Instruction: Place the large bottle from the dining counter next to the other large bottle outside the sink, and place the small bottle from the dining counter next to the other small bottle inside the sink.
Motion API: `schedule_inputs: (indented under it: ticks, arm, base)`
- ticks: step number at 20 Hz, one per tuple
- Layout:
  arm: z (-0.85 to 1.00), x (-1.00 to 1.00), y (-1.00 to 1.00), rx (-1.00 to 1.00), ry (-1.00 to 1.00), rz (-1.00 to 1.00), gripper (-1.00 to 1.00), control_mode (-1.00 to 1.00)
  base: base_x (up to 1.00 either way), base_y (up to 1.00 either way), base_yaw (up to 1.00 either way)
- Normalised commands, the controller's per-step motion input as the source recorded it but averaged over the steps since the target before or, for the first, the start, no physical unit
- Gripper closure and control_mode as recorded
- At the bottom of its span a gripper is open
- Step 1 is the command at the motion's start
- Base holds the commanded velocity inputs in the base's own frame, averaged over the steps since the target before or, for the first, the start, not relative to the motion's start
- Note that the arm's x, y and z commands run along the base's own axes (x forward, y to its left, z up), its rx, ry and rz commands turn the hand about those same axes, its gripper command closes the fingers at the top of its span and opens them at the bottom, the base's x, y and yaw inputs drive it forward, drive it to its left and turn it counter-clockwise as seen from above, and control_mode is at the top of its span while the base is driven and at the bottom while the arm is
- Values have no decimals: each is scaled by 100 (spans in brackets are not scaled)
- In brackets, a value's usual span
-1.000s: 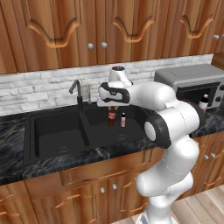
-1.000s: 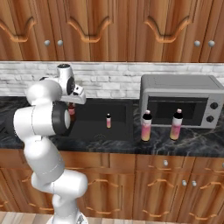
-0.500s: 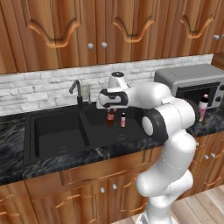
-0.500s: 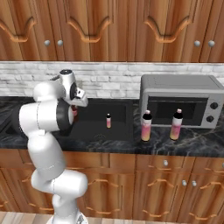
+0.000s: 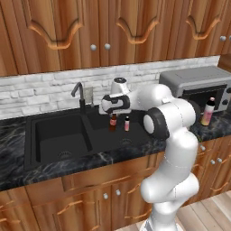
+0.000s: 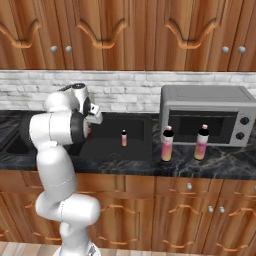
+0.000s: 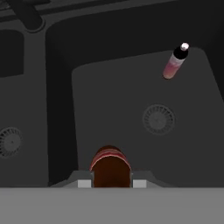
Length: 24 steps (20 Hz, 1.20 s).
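One small bottle (image 7: 109, 168) stands upright below my open end effector (image 5: 113, 118) in the right sink (image 5: 135, 143) basin; the other small bottle (image 5: 127, 123) stands just right of it.

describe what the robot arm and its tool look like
The glossy white, rounded-segment arm has dark circular joint caps, one at the elbow. Its white wrist ends in a dark-faced tool. In the hand view, the tool has two small light-grey fingertips. No cables or markings are visible.
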Motion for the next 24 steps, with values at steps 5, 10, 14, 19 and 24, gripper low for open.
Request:
schedule_inputs:
  ticks: [5, 10, 14, 19, 24]
  arm:
    - [-12, 44, 2, 0, -5, 0, 100, -100]
    - [0, 43, 1, 0, 0, 0, 100, -100]
    - [-20, 10, 12, 0, 0, 0, 100, -100]
    - [-43, 2, 14, 0, 0, 0, 100, -100]
    - [-42, 10, 3, -1, 0, 0, 100, -100]
  base:
    - [0, 0, 0]
    - [0, 0, 0]
    - [0, 0, 0]
    - [0, 0, 0]
    - [0, 0, 0]
